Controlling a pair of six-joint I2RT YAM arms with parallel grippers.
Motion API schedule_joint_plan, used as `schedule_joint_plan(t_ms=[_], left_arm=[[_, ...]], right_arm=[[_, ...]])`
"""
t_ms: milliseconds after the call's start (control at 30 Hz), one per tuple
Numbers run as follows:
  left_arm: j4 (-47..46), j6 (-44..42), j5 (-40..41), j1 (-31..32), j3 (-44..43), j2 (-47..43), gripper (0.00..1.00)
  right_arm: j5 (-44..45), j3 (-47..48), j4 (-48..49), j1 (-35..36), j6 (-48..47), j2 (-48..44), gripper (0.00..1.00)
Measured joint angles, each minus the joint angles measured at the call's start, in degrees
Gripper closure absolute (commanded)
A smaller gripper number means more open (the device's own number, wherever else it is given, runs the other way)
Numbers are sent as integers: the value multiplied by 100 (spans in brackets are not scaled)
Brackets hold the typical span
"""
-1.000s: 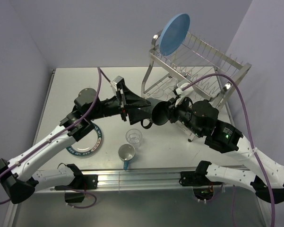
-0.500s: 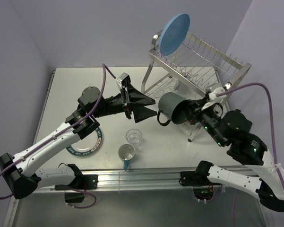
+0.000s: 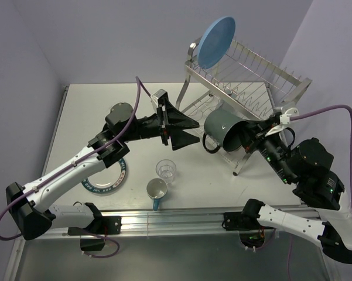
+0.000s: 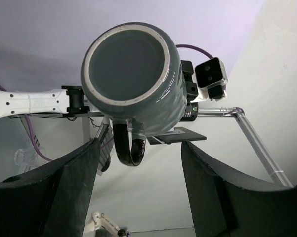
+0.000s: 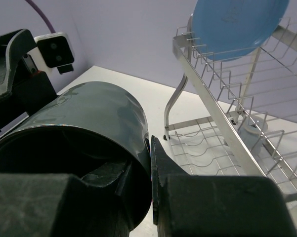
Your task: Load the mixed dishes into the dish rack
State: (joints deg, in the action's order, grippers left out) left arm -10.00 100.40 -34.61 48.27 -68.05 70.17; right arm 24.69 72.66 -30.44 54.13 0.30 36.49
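1. Arms seen from above: the right gripper (image 3: pixel 250 138) is pressed onto the rim wall of the dark mug (image 3: pixel 222 130). The mug hangs on its side above the worktop (image 3: pixel 88 108), just before the dish rack (image 3: pixel 263 73) at the far right corner, with its base toward the left gripper (image 3: pixel 190 132). That gripper is spread and empty, near the mug but apart from it. A large light-blue plate (image 3: pixel 216 41) stands upright in the rack's top tier. Near the front edge stand a clear glass (image 3: pixel 166 170) and a white-and-blue mug (image 3: pixel 157 189). The lettered-rim plate (image 3: pixel 116 175) lies partly under the left arm.
2. Left wrist: the black fingers (image 4: pixel 59 192) are wide apart. The mug's base faces the lens beyond them, handle (image 4: pixel 127 148) downward.
3. Right wrist: one finger (image 5: pixel 64 207) sits inside the mug and the other finger (image 5: pixel 217 207) outside, pinching its wall. A pale cup (image 5: pixel 251 129) sits on the rack's lower tier.
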Motion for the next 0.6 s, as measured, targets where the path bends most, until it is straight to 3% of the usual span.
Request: schedule_joint_plan(t_ms=[600], left_arm=[[-1021, 592, -52, 350, -57, 284, 30]], right_arm=[[-188, -210, 708, 0, 0, 247, 100]])
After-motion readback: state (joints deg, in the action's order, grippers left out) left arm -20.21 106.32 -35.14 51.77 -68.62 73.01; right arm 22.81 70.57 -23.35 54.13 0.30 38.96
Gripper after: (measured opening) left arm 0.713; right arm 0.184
